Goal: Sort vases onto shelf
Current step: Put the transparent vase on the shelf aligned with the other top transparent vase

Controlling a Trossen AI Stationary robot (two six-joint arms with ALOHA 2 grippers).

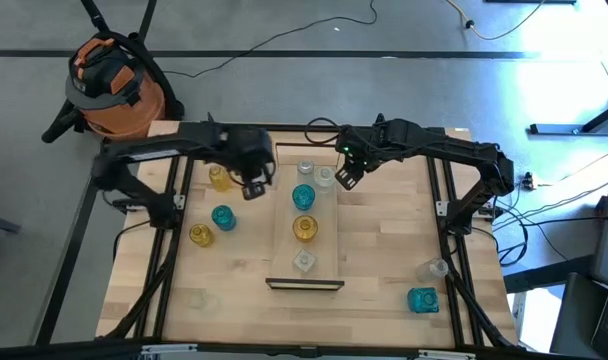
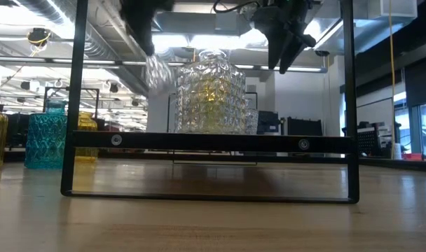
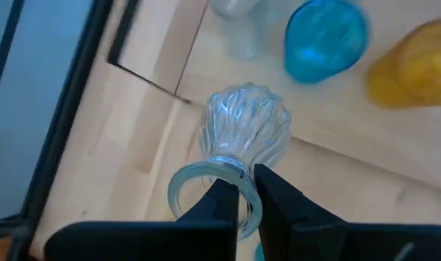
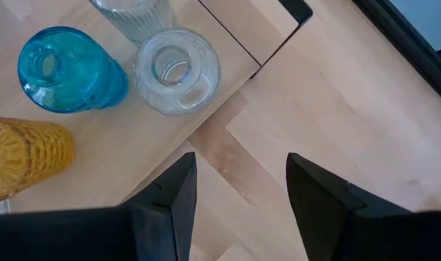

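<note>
Pinching clear vase (image 3: 246, 127), left tool (image 3: 246, 190).

On the shelf (image 1: 284, 225), a clear vase (image 1: 304, 262), an amber vase (image 1: 304, 228), a teal vase (image 1: 303, 195) and two clear ones at the far end fill the middle line, leaving bare board along its left edge and a strip near the wire frame (image 1: 304, 285). The left gripper (image 1: 252, 188), fingers pinched on a clear ribbed vase (image 3: 244, 130), hangs just left of the shelf's far left corner, and the right gripper (image 1: 346, 176), fingers apart, blocks the far right corner. The worktop (image 1: 374, 250) right of the shelf lies open up to a clear vase (image 1: 437, 267) and teal vase (image 1: 422, 299) at its right edge; to the left stand two amber vases (image 1: 201, 235) and a teal one (image 1: 222, 216).
</note>
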